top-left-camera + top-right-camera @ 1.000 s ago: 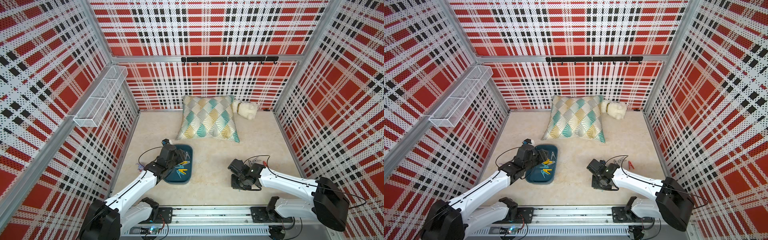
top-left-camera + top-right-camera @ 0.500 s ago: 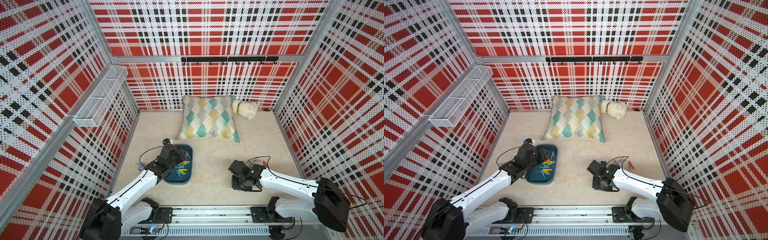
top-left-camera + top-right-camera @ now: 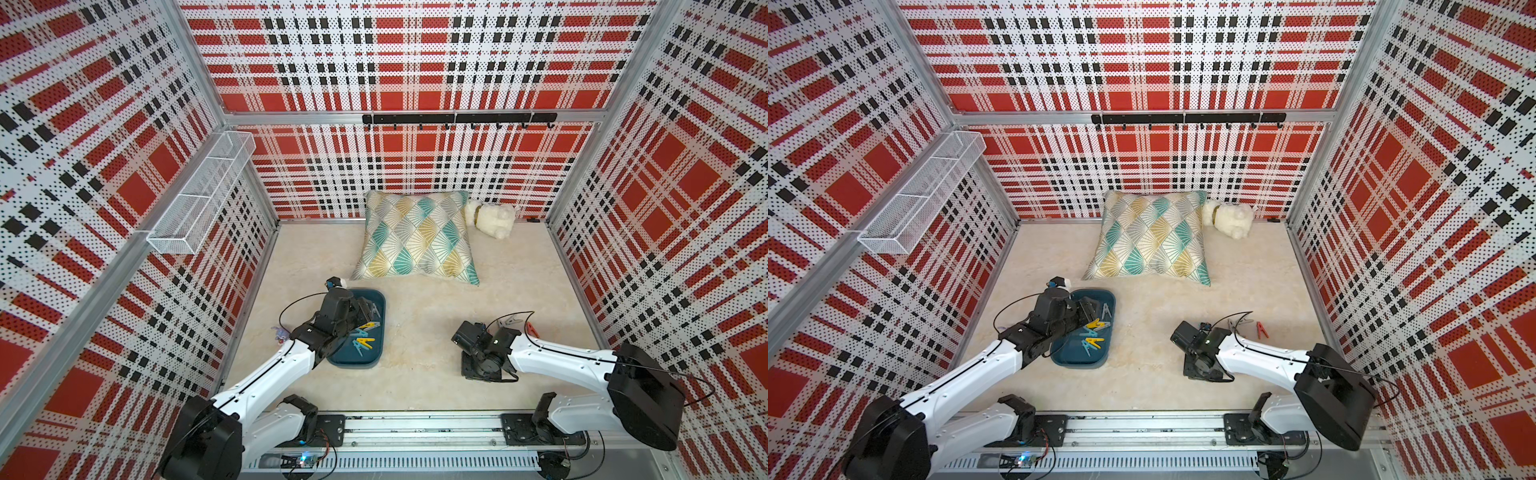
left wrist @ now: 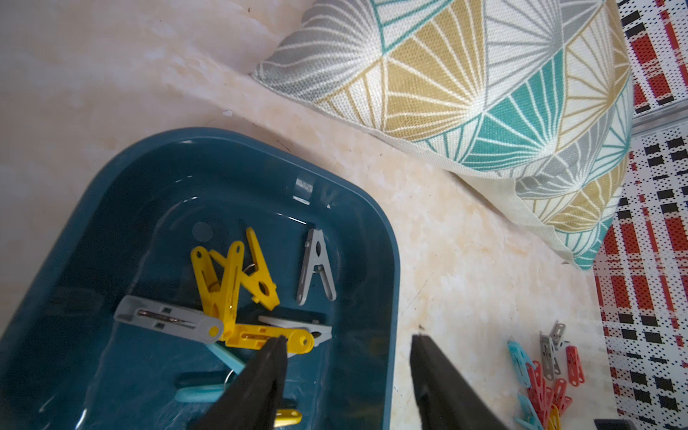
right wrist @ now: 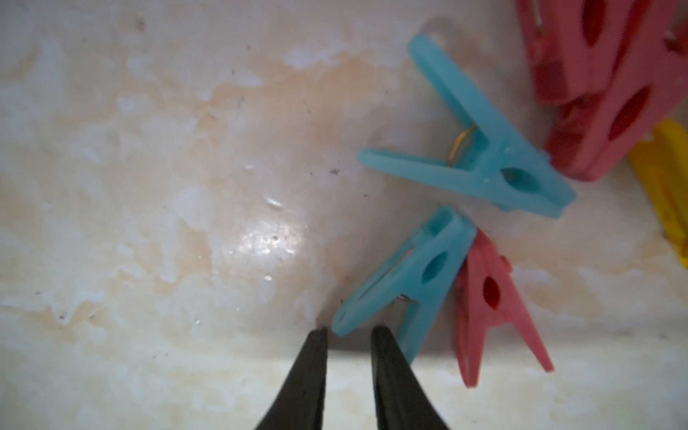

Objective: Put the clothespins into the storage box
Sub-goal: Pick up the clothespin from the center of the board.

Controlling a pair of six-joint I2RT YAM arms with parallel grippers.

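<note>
Plaid pegboard walls [image 3: 415,62] close in the beige table [image 3: 415,374] on three sides. At the back lies a patterned pillow [image 3: 415,237] with a cream plush toy [image 3: 492,220] just beside it. A white mesh basket [image 3: 199,195] hangs on the side wall, and a black hook rail [image 3: 457,119] on the back wall.

The storage box [image 3: 353,360] sits near the pillow's front corner, and in both top views the left arm hides part of it. Yellow, grey and teal clothespins [image 4: 238,283] lie inside.

The left tool [image 4: 348,338] hangs over the box's rim, its fingers well apart and empty. The right tool [image 5: 350,330] is down at the table, with only a narrow slit between its fingers and nothing in it. A teal pin [image 5: 420,275] lies just beside one finger, touching a pink pin [image 5: 487,298]. More loose pins [image 4: 543,379] are heaped close by, mostly hidden under the right arm in the top views.
</note>
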